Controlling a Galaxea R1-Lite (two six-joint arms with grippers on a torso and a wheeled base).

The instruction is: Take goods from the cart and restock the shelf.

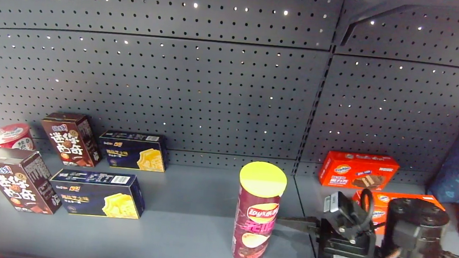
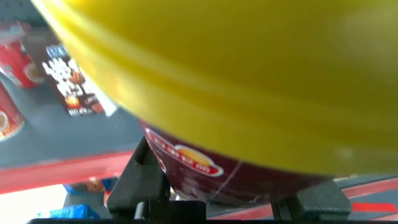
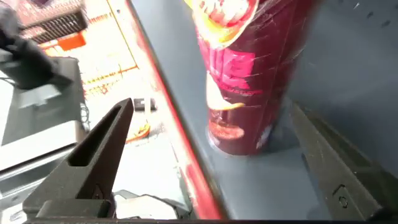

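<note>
On the shelf (image 1: pixel 189 208), chip can (image 1: pixel 257 218) stands between right gripper's (image 3: pixel 211 109) spread fingers (image 3: pixel 99 155)

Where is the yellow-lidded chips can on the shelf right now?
Head view: the chips can stands upright near the shelf's front edge, right of centre, flanked by the open right tool; the orange boxes lie behind it to the right.

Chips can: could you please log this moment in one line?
chips can upright on shelf | right gripper open around it | left gripper holds second can
</note>
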